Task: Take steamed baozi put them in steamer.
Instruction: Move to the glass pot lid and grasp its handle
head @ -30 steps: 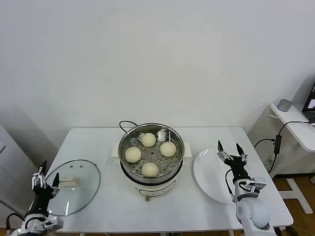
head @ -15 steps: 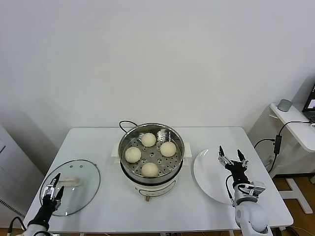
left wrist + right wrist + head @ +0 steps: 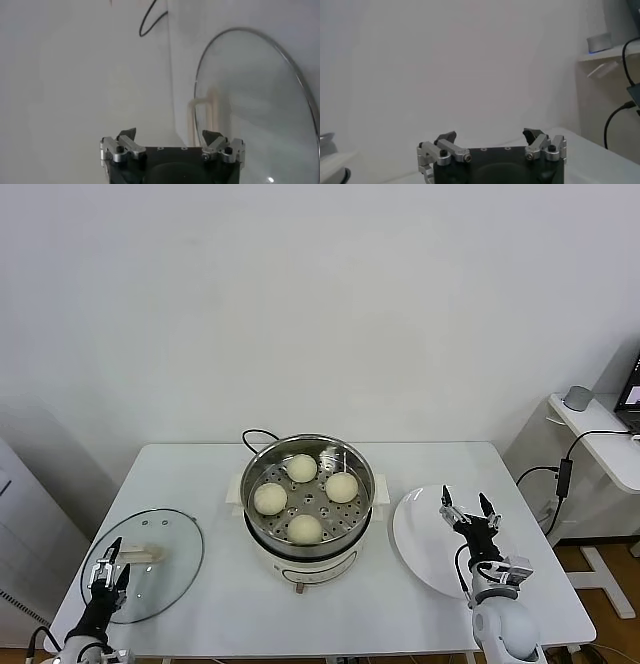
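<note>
Several cream-white baozi (image 3: 303,468) (image 3: 341,487) (image 3: 269,498) (image 3: 304,529) lie in the shiny steel steamer (image 3: 259,461) on its white pot base at the table's middle. My right gripper (image 3: 466,507) is open and empty, held level over the white plate (image 3: 420,536) to the steamer's right; it also shows in the right wrist view (image 3: 490,136). My left gripper (image 3: 109,555) is open and empty at the near left, over the edge of the glass lid (image 3: 170,564); it also shows in the left wrist view (image 3: 171,135).
The glass lid with its white handle (image 3: 260,100) lies flat on the table (image 3: 400,459) at the left. A black cord (image 3: 256,435) runs behind the steamer. A side shelf with cables (image 3: 590,434) stands to the right of the table.
My left arm has sunk and my right arm has dropped a little and shifted left over the plate. Both grippers stay open. The baozi have not moved.
</note>
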{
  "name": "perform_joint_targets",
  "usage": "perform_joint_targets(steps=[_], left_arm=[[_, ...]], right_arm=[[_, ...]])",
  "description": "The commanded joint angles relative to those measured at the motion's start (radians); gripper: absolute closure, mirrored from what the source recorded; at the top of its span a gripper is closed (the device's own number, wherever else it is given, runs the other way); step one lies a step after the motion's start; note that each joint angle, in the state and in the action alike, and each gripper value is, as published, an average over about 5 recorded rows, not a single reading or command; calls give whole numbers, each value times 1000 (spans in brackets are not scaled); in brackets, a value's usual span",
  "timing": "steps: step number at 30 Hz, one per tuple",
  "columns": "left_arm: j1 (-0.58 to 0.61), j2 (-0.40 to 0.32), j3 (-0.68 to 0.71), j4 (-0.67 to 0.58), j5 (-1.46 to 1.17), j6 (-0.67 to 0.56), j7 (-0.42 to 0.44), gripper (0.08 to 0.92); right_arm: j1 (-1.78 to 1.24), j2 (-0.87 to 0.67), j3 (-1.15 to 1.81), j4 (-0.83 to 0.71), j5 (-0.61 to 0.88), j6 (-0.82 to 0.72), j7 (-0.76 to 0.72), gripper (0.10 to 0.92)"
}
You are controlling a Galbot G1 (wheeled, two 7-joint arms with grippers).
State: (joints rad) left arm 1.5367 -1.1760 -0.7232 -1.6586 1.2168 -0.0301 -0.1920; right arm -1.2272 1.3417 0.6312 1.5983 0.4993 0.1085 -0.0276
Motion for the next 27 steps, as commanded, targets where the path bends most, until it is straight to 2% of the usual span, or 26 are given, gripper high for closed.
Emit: perform_joint_targets(steps=[1, 27], left_arm=[[-33, -5, 14, 28, -14, 43, -11, 177], [-130, -9, 36, 88, 9, 51, 0, 177]], right_arm=[[0, 3, -3, -7, -8, 3, 1, 203], [11, 14, -17, -36, -34, 9, -1, 203]])
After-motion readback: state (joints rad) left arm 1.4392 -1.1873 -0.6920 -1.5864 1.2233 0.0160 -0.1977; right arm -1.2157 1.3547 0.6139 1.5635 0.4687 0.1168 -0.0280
